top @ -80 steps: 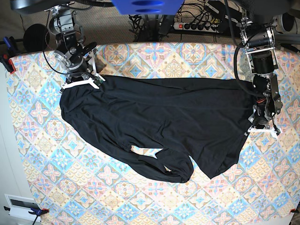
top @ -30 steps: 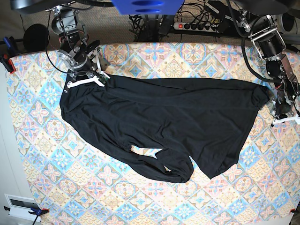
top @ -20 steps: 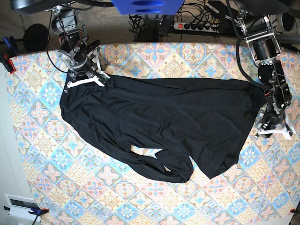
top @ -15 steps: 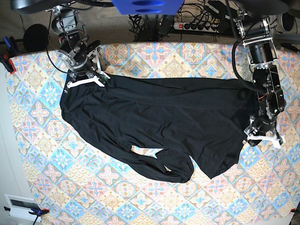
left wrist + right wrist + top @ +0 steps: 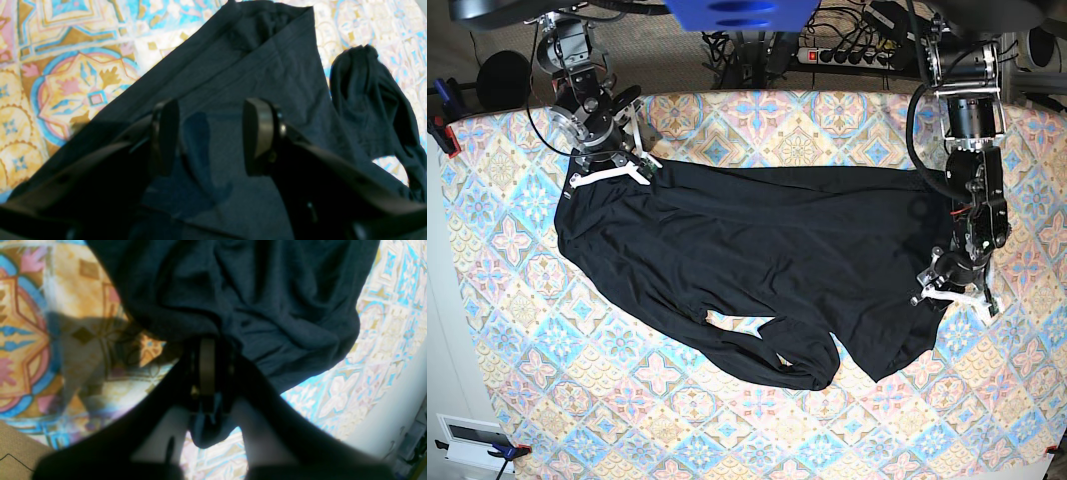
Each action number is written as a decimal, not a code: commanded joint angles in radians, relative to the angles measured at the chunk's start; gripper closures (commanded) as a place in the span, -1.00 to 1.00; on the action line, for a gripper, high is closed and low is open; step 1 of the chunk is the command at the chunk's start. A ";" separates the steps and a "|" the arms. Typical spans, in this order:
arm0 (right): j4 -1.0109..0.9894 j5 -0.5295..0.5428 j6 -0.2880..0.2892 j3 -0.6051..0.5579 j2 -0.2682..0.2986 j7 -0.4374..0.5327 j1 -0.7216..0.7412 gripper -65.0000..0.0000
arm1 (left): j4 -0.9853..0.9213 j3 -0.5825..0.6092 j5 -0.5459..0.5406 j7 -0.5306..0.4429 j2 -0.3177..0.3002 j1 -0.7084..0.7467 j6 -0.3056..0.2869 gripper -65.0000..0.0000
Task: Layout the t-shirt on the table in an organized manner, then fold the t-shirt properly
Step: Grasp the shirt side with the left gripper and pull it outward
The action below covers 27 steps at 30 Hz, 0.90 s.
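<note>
Patterned pastel tile-print table (image 5: pixel 517 330) carries a plain black long-sleeved t-shirt (image 5: pixel 767 260), spread but not yet squared.

Across the table the soft black garment runs its long axis side to side in the base view, one sleeve (image 5: pixel 777 360) bunched toward the near edge. At the shirt's end on that view's right, the left gripper (image 5: pixel 951 295) hangs directly over the fabric with its jaws standing apart, cloth beneath the gap and nothing caught between the pads (image 5: pixel 255 131). At the opposite, far corner of the shirt, the right gripper (image 5: pixel 607 172) is pinched together on a fold of the same fabric, seen bunched at its tips (image 5: pixel 206 366). The left arm looks nearer the loose edge, so the coming grasp likely goes straight down. No brand, label or readable writing shows anywhere on the shirt or cloth.
</note>
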 commanded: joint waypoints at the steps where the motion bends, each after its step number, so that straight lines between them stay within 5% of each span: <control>1: 0.015 -0.002 -0.008 0.007 0.008 0.010 0.006 1.00 | -0.016 -0.005 -0.004 -0.021 -0.006 -0.041 -0.006 0.07; 15: 0.016 -0.002 -0.008 0.006 0.008 0.010 0.006 1.00 | -0.335 0.012 -0.004 -0.083 0.017 -0.173 -0.006 0.07; 27: 0.016 -0.002 -0.008 0.006 0.008 0.010 0.006 1.00 | -0.347 0.153 -0.005 -0.083 0.019 -0.164 -0.008 0.08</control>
